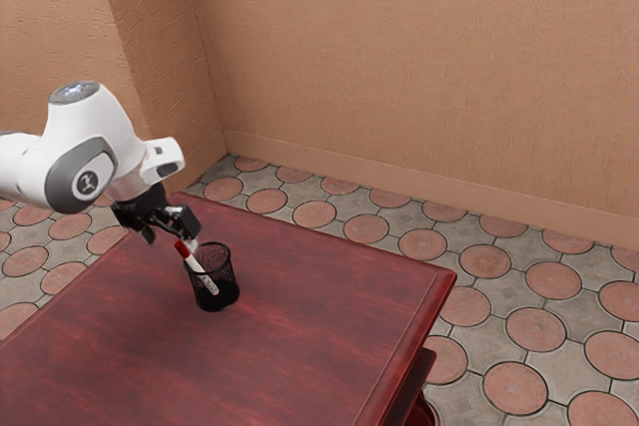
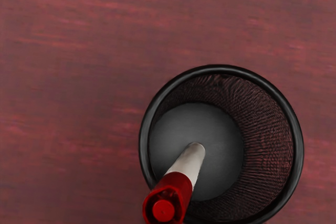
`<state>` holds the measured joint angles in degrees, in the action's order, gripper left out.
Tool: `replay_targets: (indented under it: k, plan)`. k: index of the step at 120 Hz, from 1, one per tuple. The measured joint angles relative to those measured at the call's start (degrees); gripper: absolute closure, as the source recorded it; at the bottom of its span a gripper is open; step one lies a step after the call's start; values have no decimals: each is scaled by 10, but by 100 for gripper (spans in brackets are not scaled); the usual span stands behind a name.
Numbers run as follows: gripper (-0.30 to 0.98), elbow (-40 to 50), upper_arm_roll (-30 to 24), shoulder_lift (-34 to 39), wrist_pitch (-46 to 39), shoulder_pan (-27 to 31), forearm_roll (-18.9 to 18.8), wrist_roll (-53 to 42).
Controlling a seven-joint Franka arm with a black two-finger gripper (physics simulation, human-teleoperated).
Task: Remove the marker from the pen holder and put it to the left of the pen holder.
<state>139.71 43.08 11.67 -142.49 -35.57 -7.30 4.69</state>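
Gripper (image 1: pixel 170 232) hangs spread near the red-capped marker (image 2: pixel 185 163); an off-centre descent could topple the mesh pen holder (image 2: pixel 298 148).

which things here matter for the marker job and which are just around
Part of the job:
- marker, leaning in the pen holder
- pen holder
- gripper, open near the marker's red end
- table, where the marker should end up

Just around:
- walls
- tiled floor
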Motion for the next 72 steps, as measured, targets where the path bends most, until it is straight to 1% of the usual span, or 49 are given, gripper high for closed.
replay_targets:
  k: [28, 72]
  plan:
    - [2, 1, 15, -37, -40, -12, 1, 1]
    - [2, 4, 17, -70, -66, -23, 9, 3]
